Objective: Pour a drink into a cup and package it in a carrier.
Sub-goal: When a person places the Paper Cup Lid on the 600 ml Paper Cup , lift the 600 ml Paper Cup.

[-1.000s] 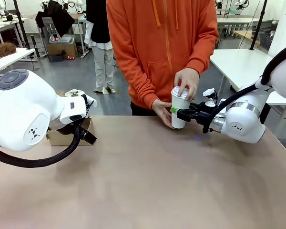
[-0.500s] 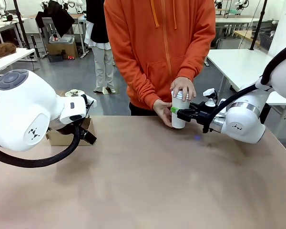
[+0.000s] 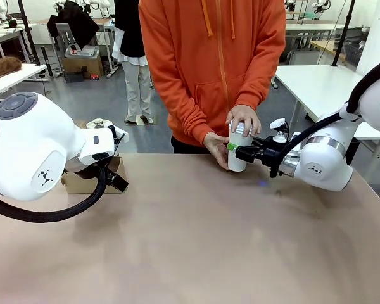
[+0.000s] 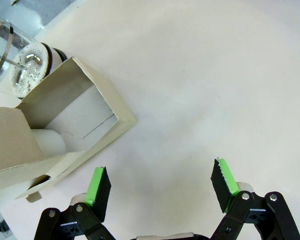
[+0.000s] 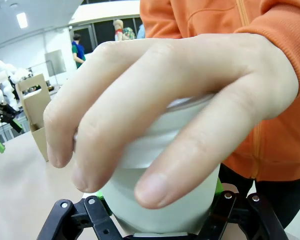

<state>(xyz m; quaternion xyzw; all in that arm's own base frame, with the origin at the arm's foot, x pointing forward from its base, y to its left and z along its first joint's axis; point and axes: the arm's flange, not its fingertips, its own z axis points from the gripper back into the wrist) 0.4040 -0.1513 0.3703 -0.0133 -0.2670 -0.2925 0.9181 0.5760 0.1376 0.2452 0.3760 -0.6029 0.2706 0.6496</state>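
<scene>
- Since a second ago the person's upper hand (image 3: 242, 119) has dropped from a fingertip hold at the rim to lie flat over the top of the tall white paper cup (image 3: 237, 161). The cup and both arms sit where they were.
- Right gripper (image 3: 235, 149): clamped round the cup about halfway up, a green pad on either side, reaching in from the right.
- The cup stands upright on the table (image 3: 190, 240), at the far edge just in front of the person in the orange hoodie.
- The person's other hand (image 3: 216, 147) cups the side of the cup that faces away from the gripper.
- In the right wrist view the fingers of the upper hand (image 5: 165, 110) curl down over the cup's front. The edge of a pale lid (image 5: 187, 102) just shows beneath the palm.
- Left gripper (image 4: 160, 180): jaws spread wide with nothing between them, hanging over bare table.
- Cardboard carrier (image 4: 75, 115): near the left gripper at the table's left side. One slot is open and a tall white cup (image 4: 49, 142) sits in another.
- Glass pitcher (image 4: 10, 60) with chrome bands: touching or just beside the carrier's far side. Whether it holds any drink cannot be told from here.
</scene>
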